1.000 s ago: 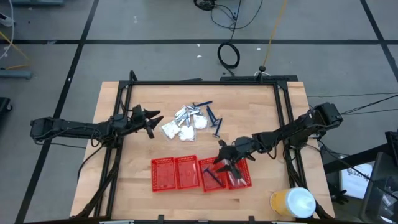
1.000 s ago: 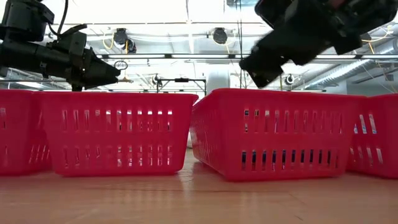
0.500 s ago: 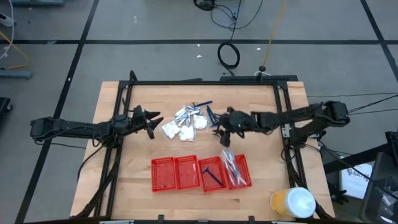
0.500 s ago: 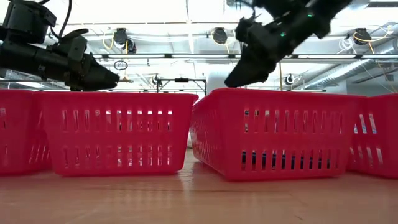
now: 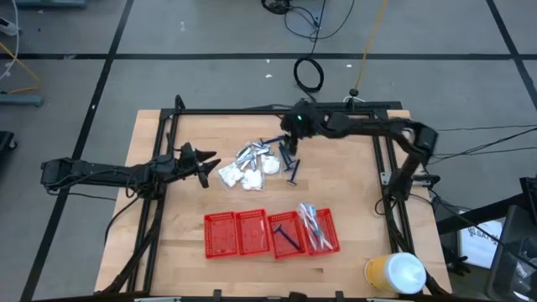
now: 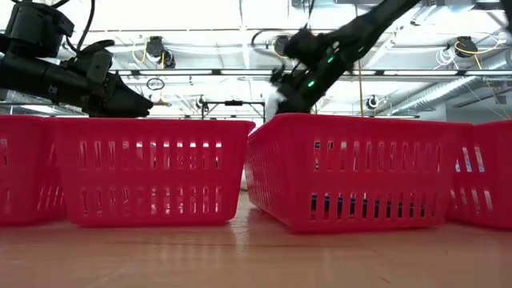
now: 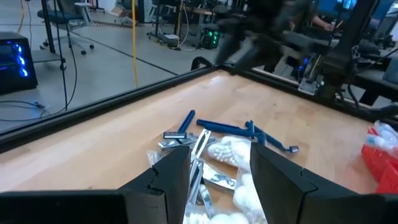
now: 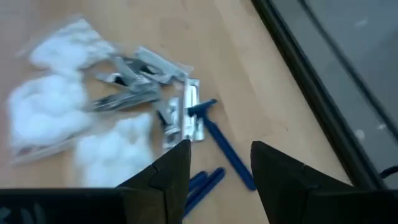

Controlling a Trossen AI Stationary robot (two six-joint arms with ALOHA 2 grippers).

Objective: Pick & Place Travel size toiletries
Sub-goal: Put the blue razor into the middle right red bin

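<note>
The toiletries lie in a loose pile (image 5: 252, 165) on the table's far middle: white soft packets (image 8: 50, 112), silvery foil sachets (image 8: 134, 81) and dark blue thin-handled sticks (image 8: 227, 149). One blue stick (image 5: 286, 238) and some pale clear-wrapped sticks (image 5: 311, 227) lie in the two right red baskets. My right gripper (image 5: 288, 153) hangs open over the blue sticks (image 5: 290, 166) at the pile's right. My left gripper (image 5: 205, 164) is open and hovers just left of the pile (image 7: 217, 155); the pile shows between its fingers in the left wrist view.
Several red mesh baskets (image 5: 220, 233) stand in a row near the table's near edge; they fill the low view (image 6: 352, 172). A black frame rail (image 5: 277, 111) runs along the far edge. A yellow container with a white lid (image 5: 394, 273) stands at the near right corner.
My right gripper has swung from above the right baskets toward the table's far edge, and it now hangs over the blue sticks beside the pile. My left arm has kept still.
</note>
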